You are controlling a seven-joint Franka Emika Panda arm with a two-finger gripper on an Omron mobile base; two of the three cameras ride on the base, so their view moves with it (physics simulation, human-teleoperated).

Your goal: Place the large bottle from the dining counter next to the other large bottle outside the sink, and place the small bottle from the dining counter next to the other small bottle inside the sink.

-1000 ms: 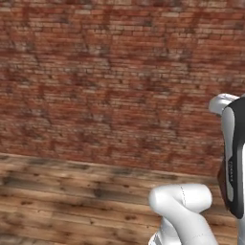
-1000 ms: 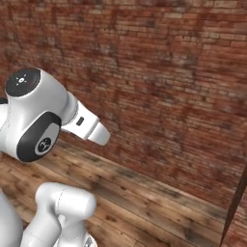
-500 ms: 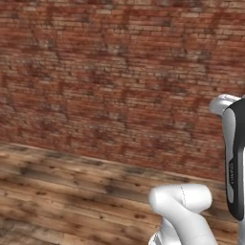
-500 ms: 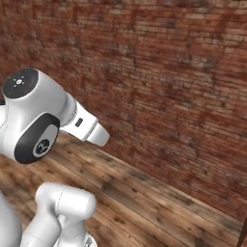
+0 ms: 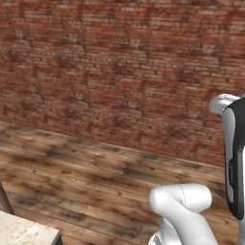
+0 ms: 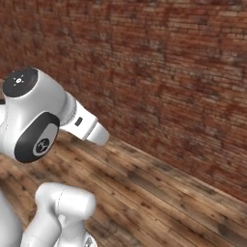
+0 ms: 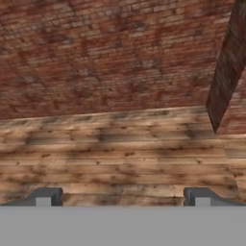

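At the far left of the left base view, low in the corner, we see a small pale speckled slab corner (image 5: 26, 233); we judge it may be an end of the dining counter, though too little shows to be sure. A thin dark post (image 5: 5, 200) rises just beside it. Moving right, a wooden plank floor (image 5: 95, 177) stretches toward a red brick wall (image 5: 119, 72) that runs across the whole background. At the right of that view rises our white arm (image 5: 184, 210).

In the right base view, the arm's large white joint (image 6: 34, 116) stands at the left, with the same floor and brick wall to its right.

In the hand view, our claw (image 7: 122, 197) points out over bare floor toward the wall. Its two dark fingertips (image 7: 45, 196) stand far apart at the bottom, fully spread, with nothing between them. At the upper right of this view a slanted dark brick edge (image 7: 228, 62) hangs down; we cannot tell what it belongs to.

None of the four bottles, nor the sink, is before us, so we cannot say which way the large bottle lies from the claw or how its long axis runs. Our judgement is that the base must first bring the counter into reach, probably toward the left, where the slab corner sits. Nothing stands in the claw's way now.
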